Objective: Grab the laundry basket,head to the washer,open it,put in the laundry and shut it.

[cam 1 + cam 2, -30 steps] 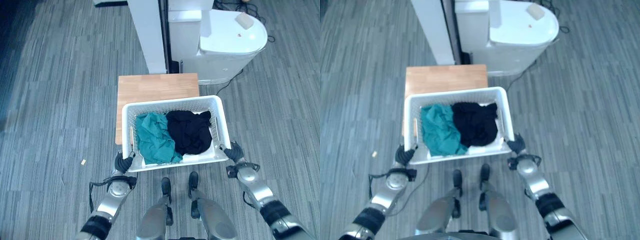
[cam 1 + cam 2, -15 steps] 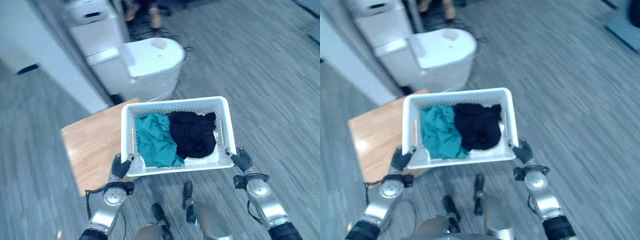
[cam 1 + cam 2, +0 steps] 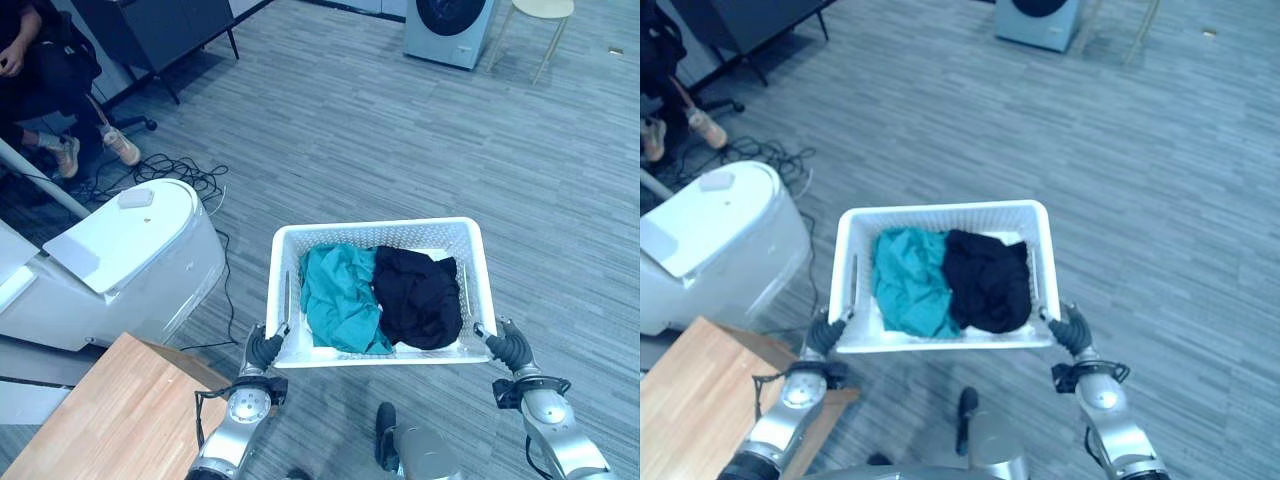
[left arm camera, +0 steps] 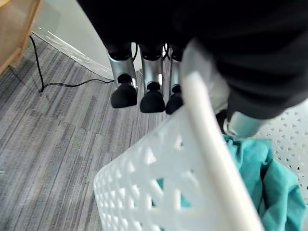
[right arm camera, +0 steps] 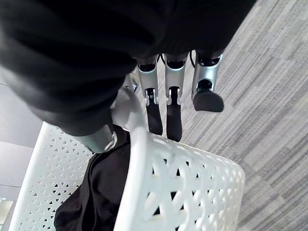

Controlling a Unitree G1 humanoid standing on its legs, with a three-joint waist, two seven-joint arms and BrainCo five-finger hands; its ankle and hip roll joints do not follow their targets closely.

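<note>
Both eye views look steeply down from the head, sharing the white basket (image 3: pixel 378 292) and grey floor (image 3: pixel 400 140). Each wrist view looks along its own hand from very close, at the basket's rim.

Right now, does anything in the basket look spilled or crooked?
Nothing stands out. The white plastic lattice laundry basket sits level between the left hand and right hand; the teal garment and black garment lie inside.

On my feed, the left arm (image 3: pixel 235 430) and right arm (image 3: pixel 555 437) are smooth silver-grey shells with darker bands. The left hand (image 3: pixel 262 350) and right hand (image 3: pixel 510 347) wear dark ribbed covers. Their fingers (image 4: pixel 151 79) are silver with rounded black tips.
</note>
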